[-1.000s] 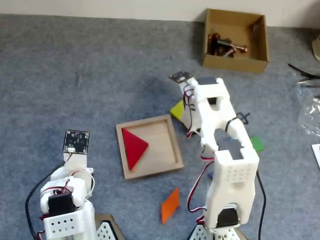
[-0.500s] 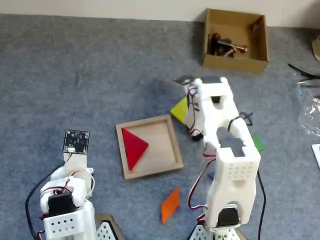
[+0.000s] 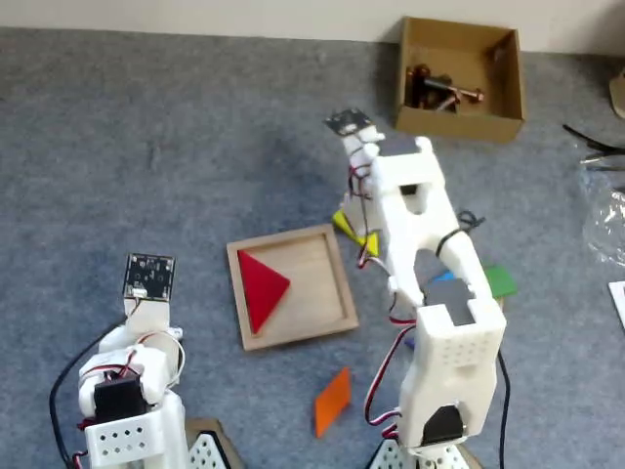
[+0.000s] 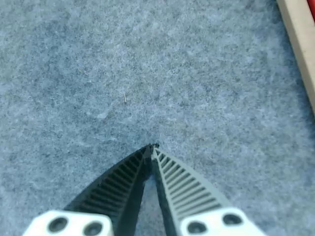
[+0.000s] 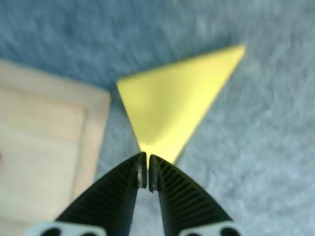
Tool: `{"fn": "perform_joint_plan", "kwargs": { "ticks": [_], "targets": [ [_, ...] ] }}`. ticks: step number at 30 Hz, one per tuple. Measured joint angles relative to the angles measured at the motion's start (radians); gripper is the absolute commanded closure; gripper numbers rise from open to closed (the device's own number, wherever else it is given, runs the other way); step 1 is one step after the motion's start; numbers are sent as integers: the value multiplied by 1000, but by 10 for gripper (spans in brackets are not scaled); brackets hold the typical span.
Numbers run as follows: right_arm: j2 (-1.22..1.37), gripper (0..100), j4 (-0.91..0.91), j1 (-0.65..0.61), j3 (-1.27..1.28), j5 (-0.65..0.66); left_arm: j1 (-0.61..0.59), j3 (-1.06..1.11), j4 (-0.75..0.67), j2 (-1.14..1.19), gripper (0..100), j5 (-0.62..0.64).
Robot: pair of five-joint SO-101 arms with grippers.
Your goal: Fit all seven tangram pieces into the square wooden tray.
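Nearest to me, the left arm (image 3: 132, 391) sits tucked at the front edge. Its pincer (image 4: 151, 147) points down at bare grey tabletop (image 3: 146, 147) with the tips pressed together and nothing between them. A strip of the wooden tray's rim (image 4: 300, 44) runs just off to one side of it.

A little to the right, an orange piece (image 3: 333, 401) lies on its own on the tabletop, in front of the tray and apart from it. Now the square tray (image 3: 337, 283) itself, in the middle: one red triangle (image 3: 260, 288) lies flat inside, against its left side, and the rest of the floor is bare wood.

The right arm (image 3: 430, 283) stretches out past the tray's right edge. Its pincer (image 5: 147, 172) is closed to a thin slit, the tips right over one corner of the yellow triangle (image 5: 172, 103). I can't tell whether they actually touch it. That yellow piece lies flat just outside the tray's far right corner (image 5: 93, 128), not in it.

A green piece (image 3: 500, 281) peeks out from beside the right arm, with a sliver of blue (image 3: 441, 277) close by under the arm.

Farthest back, a cardboard box (image 3: 456, 125) stands by the wall with coppery odds and ends inside.
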Motion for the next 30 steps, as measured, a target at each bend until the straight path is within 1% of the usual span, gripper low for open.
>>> {"fn": "perform_joint_plan", "kwargs": {
  "ticks": [3,10,15,19,22,30],
  "targets": [
    [0,992,-83,-14,0,-77,0,0,0,0,995,0],
    [0,992,-342,-15,0,-189,0,0,0,0,995,0],
    [40,992,-419,-29,-2,-264,0,0,0,0,995,0],
    [149,992,-433,-46,0,-275,0,0,0,0,995,0],
    [164,992,-430,-44,-2,-279,0,0,0,0,995,0],
    [164,992,-256,-44,-55,-281,0,0,0,0,995,0]
  ]
}}
